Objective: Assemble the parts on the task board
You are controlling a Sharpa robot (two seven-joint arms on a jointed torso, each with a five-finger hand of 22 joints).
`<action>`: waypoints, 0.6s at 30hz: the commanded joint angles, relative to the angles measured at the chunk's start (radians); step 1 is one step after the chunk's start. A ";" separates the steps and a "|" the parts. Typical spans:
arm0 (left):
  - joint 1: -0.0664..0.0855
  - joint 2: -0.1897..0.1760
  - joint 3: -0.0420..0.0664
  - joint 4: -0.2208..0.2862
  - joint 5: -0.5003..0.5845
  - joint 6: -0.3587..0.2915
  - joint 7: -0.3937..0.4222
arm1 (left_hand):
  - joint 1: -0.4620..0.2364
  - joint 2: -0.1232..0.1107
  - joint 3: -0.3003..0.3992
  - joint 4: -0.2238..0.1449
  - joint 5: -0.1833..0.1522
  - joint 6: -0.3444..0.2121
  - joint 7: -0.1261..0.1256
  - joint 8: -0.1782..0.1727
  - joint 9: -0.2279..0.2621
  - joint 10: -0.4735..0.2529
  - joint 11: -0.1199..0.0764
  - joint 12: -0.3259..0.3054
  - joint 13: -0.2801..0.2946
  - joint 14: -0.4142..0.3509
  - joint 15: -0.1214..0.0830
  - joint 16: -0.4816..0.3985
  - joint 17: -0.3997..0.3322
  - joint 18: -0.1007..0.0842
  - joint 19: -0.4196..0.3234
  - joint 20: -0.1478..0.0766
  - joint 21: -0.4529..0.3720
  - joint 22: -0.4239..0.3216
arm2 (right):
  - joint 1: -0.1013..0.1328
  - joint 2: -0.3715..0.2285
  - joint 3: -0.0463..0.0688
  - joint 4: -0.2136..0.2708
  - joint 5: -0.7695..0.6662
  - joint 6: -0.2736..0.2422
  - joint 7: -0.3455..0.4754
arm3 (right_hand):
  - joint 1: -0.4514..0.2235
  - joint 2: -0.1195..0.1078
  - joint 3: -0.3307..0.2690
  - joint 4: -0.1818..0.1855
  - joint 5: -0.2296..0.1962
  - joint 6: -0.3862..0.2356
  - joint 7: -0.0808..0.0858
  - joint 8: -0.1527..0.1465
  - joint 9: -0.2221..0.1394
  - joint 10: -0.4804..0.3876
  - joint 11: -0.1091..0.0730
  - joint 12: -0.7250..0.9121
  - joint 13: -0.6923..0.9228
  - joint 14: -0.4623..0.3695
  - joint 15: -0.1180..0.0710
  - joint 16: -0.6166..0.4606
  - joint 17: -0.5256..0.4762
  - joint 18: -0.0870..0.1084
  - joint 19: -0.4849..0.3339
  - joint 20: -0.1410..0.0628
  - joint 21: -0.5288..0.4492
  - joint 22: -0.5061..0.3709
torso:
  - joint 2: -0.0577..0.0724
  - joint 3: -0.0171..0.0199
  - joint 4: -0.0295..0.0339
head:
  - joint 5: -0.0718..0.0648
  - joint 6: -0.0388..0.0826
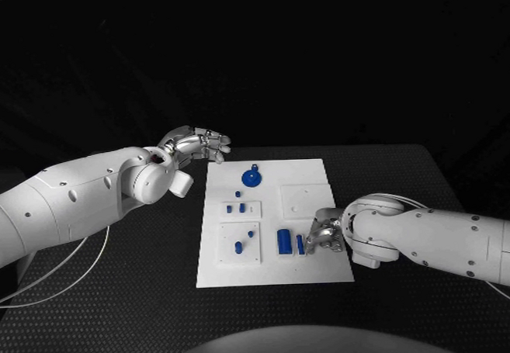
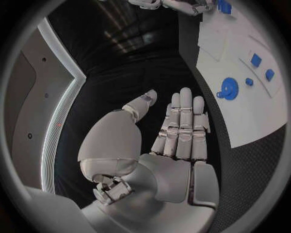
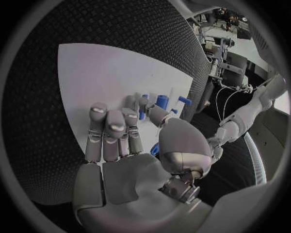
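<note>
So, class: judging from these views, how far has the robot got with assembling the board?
Early on. Small blue parts and a blue gear lie on the task board. The right hand reaches over them near the board's edge; the left hand hovers open off the board.

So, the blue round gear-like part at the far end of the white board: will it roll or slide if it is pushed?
The blue round part lies flat on the task board, so it would probably slide, not roll. It looks small, rigid and light. Its toothed rim may help fingers grip.
</note>
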 commanded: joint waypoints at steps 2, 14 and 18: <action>0.001 0.001 0.000 0.001 0.000 0.013 0.008 | -0.007 0.003 -0.001 0.007 -0.005 -0.006 -0.003 0.006 -0.001 -0.006 0.000 0.004 0.002 0.007 -0.002 -0.006 0.002 0.013 0.008 -0.001 -0.003 0.002 | -0.004 -0.017 -0.003 0.005 -0.001 0.004 0.003 | -0.005 -0.015 -0.001 0.000 0.002 0.001 0.002 -0.001 -0.003 0.008 0.001 -0.001 -0.002 0.000 -0.001 0.006 -0.002 0.019 0.000 0.008 0.006 0.001 | 0.000 -0.0004 -0.0001 | -0.001 0.004; 0.001 0.004 0.000 -0.015 0.000 -0.003 0.046 | -0.004 0.002 -0.001 0.006 -0.006 0.008 -0.008 0.015 0.001 -0.002 -0.004 0.011 0.007 0.005 -0.001 -0.013 0.005 0.013 0.007 0.000 -0.008 0.006 | 0.033 -0.069 0.021 0.006 0.145 -0.050 0.251 | -0.056 -0.183 -0.038 0.033 0.000 -0.112 0.043 -0.055 -0.029 -0.047 0.040 -0.024 -0.013 -0.033 0.030 -0.015 -0.010 0.019 -0.035 0.023 -0.021 -0.012 | -0.005 -0.0017 -0.0028 | -0.013 0.069; 0.001 0.010 0.000 -0.030 0.012 -0.010 0.066 | -0.001 0.006 0.000 0.003 -0.005 0.022 -0.015 0.024 0.003 0.002 -0.006 0.016 0.011 0.001 0.002 -0.023 0.006 0.012 0.004 0.002 -0.013 0.009 | 0.063 -0.056 0.034 -0.071 0.280 -0.096 0.435 | -0.048 -0.185 -0.042 0.045 -0.002 -0.127 0.050 -0.055 -0.026 -0.072 0.046 -0.023 -0.016 -0.056 0.035 -0.020 -0.007 0.019 -0.054 0.030 -0.032 -0.014 | -0.014 -0.0046 -0.0038 | -0.019 0.114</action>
